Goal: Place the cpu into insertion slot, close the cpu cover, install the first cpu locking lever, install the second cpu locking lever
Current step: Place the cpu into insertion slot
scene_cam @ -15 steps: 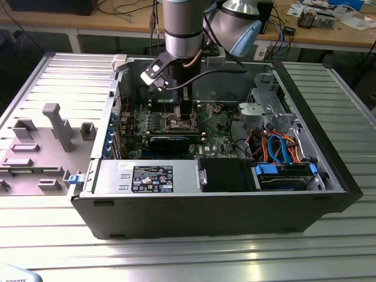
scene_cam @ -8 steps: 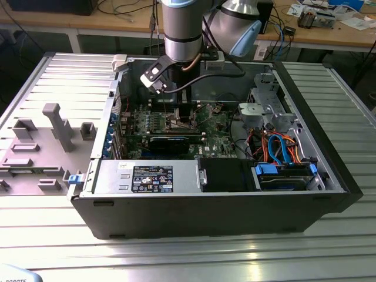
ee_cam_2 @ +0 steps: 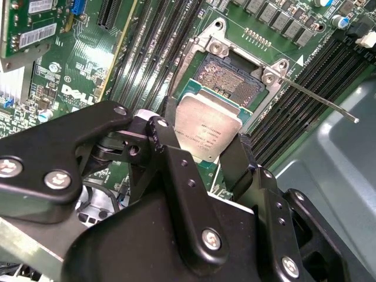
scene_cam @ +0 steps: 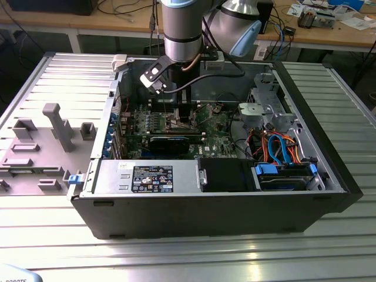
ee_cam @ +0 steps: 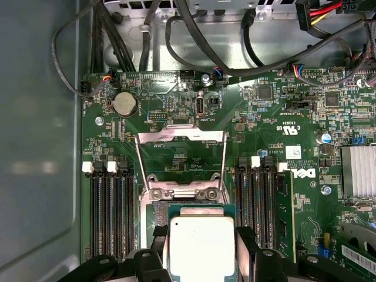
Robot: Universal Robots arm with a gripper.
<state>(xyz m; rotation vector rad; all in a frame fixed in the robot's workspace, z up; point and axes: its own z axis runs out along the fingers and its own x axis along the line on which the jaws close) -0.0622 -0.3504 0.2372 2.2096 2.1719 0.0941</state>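
The black gripper point(ee_cam_2: 202, 140) clasps the flat square silver-grey cpu point(ee_cam_2: 210, 124). Just beyond lies the silver-rimmed, dark-centred insertion slot point(ee_cam_2: 230, 82).

Robotics lab/workshop: open PC case point(scene_cam: 205, 211) on ribbed alu. table point(scene_cam: 176, 258), wooden benches point(scene_cam: 53, 22) w/ cables point(scene_cam: 126, 7) behind, grey fixture plate point(scene_cam: 35, 170) alongside.

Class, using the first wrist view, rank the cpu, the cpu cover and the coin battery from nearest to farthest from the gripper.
1. cpu: held in the gripper itself.
2. cpu cover: raised open, just beyond the cpu.
3. coin battery: farthest, past the cover's far edge and off to one side.
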